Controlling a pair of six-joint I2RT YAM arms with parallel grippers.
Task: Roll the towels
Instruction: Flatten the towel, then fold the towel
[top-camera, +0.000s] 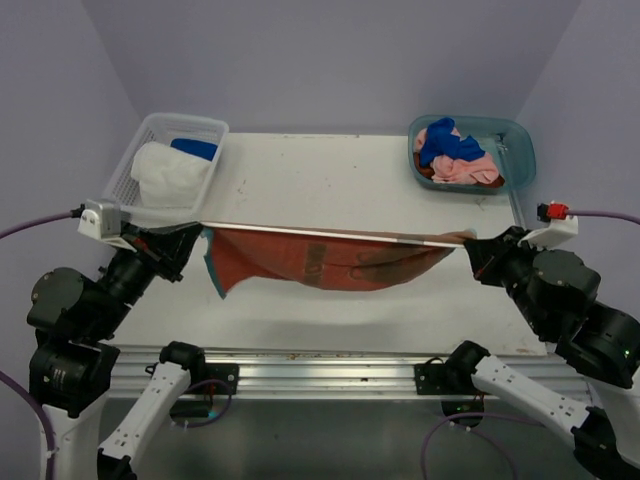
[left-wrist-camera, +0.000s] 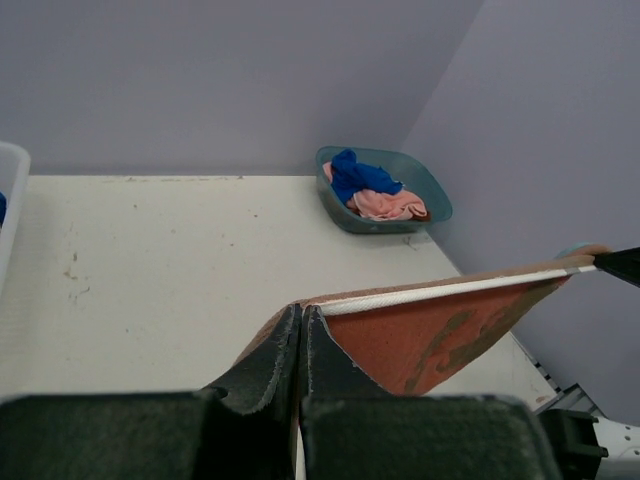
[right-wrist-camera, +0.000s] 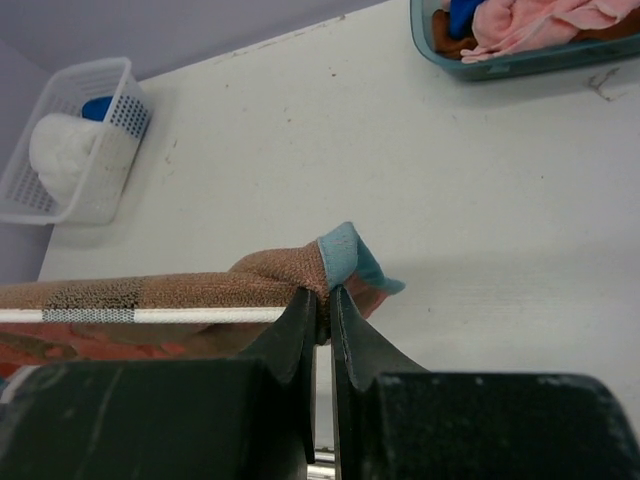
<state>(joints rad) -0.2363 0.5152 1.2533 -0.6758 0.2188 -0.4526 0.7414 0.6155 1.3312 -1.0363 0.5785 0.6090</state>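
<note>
Left tool (top-camera: 192, 240): clamping brown towel (top-camera: 320, 262) corner, centre left.
Right tool (top-camera: 470, 246): pinching opposite corner, centre right.
Towel: hanging taut above table (top-camera: 330, 170), mid-frame, not rolled yet.
Progress: white towel (top-camera: 165, 172), blue towel (top-camera: 195, 148) sitting in basket (top-camera: 185, 117) upper left, likely done; pile (top-camera: 455, 155) waiting in tub (top-camera: 500, 120) upper right.
Room: open table lying beyond towel; near edge sitting close below.

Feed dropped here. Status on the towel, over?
Left claw shut on brown towel corner. Right claw shut on opposite corner. Towel taut above table. Basket, tub well apart.

The black right gripper (right-wrist-camera: 323, 300) pinches a corner of the brown terry towel (right-wrist-camera: 190, 290) with light-blue edging.
</note>
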